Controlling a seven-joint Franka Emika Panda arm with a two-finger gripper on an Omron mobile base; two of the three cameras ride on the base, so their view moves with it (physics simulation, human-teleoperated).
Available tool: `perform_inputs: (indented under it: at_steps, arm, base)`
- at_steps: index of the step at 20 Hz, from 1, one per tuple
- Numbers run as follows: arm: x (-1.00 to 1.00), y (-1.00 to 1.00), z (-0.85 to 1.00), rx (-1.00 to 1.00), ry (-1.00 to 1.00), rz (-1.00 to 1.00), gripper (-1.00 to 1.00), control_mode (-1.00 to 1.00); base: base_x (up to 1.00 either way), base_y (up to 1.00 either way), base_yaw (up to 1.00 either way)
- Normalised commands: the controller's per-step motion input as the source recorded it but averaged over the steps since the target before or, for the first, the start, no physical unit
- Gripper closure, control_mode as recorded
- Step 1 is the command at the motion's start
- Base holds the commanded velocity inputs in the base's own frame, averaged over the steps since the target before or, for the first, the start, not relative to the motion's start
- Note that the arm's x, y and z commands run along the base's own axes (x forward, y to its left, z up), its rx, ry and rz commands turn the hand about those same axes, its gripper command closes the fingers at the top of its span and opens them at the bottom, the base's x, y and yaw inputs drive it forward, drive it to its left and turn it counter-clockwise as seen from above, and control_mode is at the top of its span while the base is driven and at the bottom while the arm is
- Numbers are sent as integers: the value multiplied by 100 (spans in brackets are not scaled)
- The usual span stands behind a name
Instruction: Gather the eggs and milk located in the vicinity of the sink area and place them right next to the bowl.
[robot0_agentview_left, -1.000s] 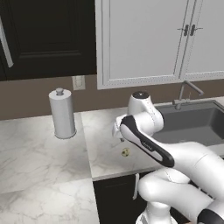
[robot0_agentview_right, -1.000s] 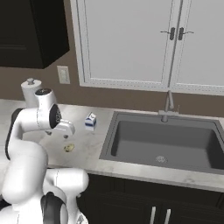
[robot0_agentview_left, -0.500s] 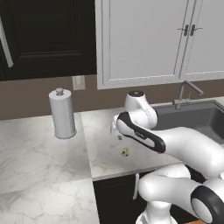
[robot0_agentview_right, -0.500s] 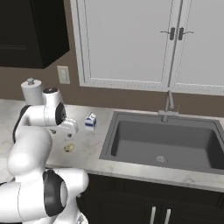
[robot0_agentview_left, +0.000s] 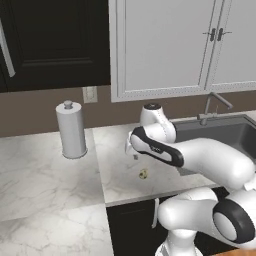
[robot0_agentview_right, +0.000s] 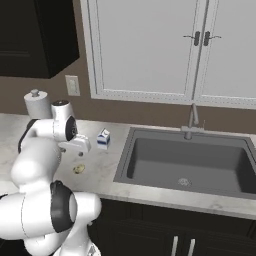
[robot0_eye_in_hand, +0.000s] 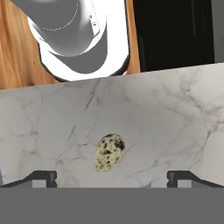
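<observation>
In the hand view the small pale yellowish speckled egg (robot0_eye_in_hand: 109, 152) lies on the white marble surface (robot0_eye_in_hand: 175, 118), just above the midpoint between the two dark finger tips of the tool (robot0_eye_in_hand: 112, 177) at the bottom edge. The tool is released, its jaws spread wide and holding nothing. The egg's long axis runs diagonally, lower left to upper right, so the jaws' line crosses it at an angle.

In the right base view the egg (robot0_agentview_right: 78, 169) sits left of centre, the white blue-banded milk carton (robot0_agentview_right: 103, 138) above it, beside the dark grey sink basin (robot0_agentview_right: 150, 160).

Against the earlier frames the arm's upper links have swung over — egg and carton are unmoved.
</observation>
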Motion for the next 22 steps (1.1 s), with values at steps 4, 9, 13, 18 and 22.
perform_inputs:
  at_steps: [4,9,13,18,22]
  arm:
    - [0,0,-12,0,2,0,-100,-100]
    - [0,0,-26,-1,1,0,-100,-100]
    - [0,0,-34,-4,0,0,-100,-100]
    - [0,0,-37,-4,0,0,-100,-100]
    - [5,0,-19,0,0,-2,-100,-100]
  base:
    - [0,0,0]
    - [0,0,0]
    - [0,0,0]
    - [0,0,0]
    - [0,0,0]
